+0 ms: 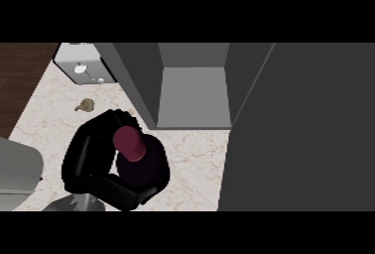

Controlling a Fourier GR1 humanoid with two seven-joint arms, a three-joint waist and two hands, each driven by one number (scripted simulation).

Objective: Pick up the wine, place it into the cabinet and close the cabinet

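The wine bottle (132,144) is dark with a maroon top, and I see it from above over the marble counter (198,168). My left hand (79,159) is shut on it: the fingers curl round its left and far side and the thumb crosses in front near the body. The bottle's lower part is mostly hidden by the hand. The grey cabinet (194,96) stands open just up and right of the bottle, its inside bare. Its dark door (300,129) is swung open and fills the right of the view. My right hand does not show.
A white-grey appliance (82,63) sits at the back left, beside the cabinet's side wall. A small brown object (86,104) lies on the counter just beyond my hand. A pale grey shape (16,168) is at the left edge.
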